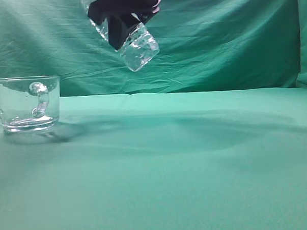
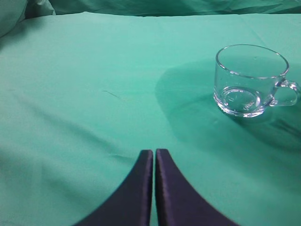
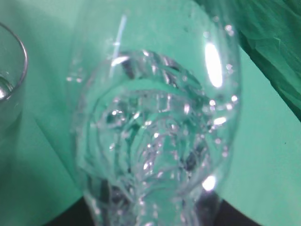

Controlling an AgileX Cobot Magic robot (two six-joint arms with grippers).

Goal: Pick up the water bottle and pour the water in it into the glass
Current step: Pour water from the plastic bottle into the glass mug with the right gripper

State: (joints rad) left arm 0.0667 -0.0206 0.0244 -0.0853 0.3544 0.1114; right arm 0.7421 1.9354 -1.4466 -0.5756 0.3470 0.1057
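Clear ribbed water bottle [image 1: 138, 47] tilted in right pincer [image 1: 123, 19], left pincer [image 2: 154, 155] closed empty, glass [image 1: 28, 102] upright.

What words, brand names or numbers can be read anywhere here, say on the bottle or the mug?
None can be read in any view.
The water bottle, held up in the right pincer, is clear plastic with no label showing.
The glass is plain; faint raised marks in its base are too blurred to read.
The green cloth carries no print.
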